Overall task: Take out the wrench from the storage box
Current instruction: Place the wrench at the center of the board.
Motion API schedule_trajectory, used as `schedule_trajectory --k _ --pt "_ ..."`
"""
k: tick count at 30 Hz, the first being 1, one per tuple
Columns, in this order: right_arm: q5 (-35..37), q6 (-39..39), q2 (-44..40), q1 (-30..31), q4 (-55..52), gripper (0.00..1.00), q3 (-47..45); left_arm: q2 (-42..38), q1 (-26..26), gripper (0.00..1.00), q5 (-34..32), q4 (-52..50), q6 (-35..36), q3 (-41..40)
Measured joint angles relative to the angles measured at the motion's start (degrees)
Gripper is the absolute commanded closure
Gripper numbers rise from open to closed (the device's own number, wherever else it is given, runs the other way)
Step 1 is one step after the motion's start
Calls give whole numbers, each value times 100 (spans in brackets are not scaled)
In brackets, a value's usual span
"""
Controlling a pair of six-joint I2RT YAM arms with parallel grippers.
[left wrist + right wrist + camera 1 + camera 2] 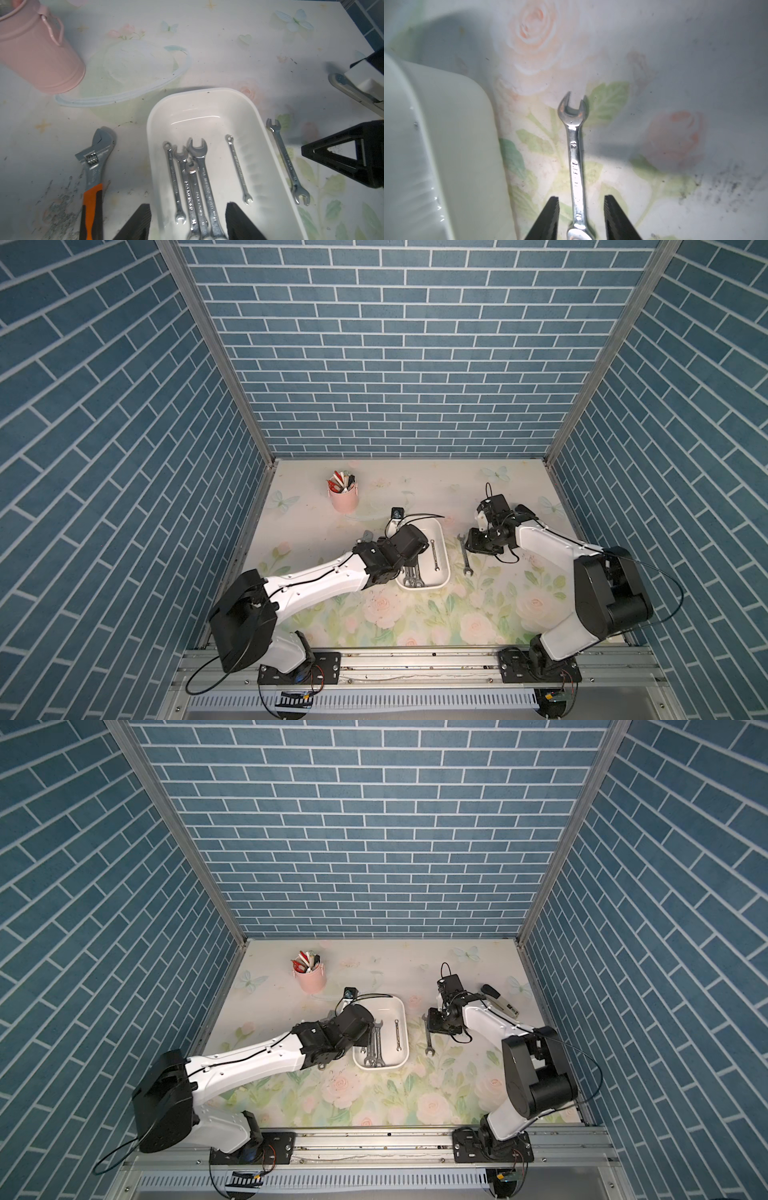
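The white storage box (pixel 436 531) (pixel 390 1011) (pixel 199 108) sits mid-table. Inside it lie a bundle of several wrenches (pixel 195 176) (pixel 376 1048) and, apart from them, a slim wrench (pixel 239 168) (pixel 434 554). Another wrench (pixel 576 158) (pixel 463 553) (pixel 286 162) lies flat on the mat just right of the box. My left gripper (pixel 188 204) hangs open over the bundle's near end and touches nothing. My right gripper (pixel 581 197) (pixel 471 545) is open, with the outside wrench lying clear below its fingers.
An adjustable wrench (pixel 93 166) with an orange and black handle lies left of the box. A pink cup of pens (pixel 344 495) stands at the back left. A stapler (pixel 500 1002) lies behind the right arm. The box wall (pixel 436 145) is close beside the right gripper.
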Motion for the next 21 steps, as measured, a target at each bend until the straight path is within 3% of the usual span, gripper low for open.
schedule_trajectory --k 8,21 --pt "68 146 -715 0 -260 55 0 1272 -55 51 144 -267 -308 949" --pt "66 149 -876 0 -382 53 -107 2415 267 52 767 -776 -439 1287"
